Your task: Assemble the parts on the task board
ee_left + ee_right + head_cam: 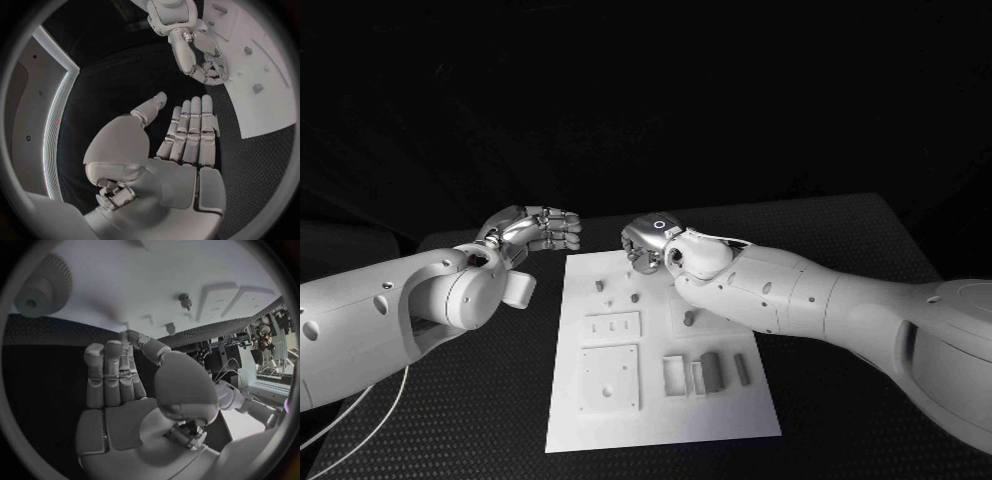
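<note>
The white task board (661, 420) lies in the middle of the black table. Small pegs (600, 285) stand near its far end, two square plates (610, 378) sit on its left half, and several upright blocks (711, 370) stand on its right half. My left hand (534, 230) hovers just off the board's far left corner, with fingers straight and nothing in the palm (187, 135). My right hand (653, 238) hangs over the board's far edge, fingers bent downward (203, 57) and holding a small piece. A gear (36, 290) and a peg (184, 300) lie on the board beyond it.
Black mat (473, 420) surrounds the board on all sides, with wide bare strips to its left and right. Thin white cables (365, 415) run along the table's near left corner under my left arm.
</note>
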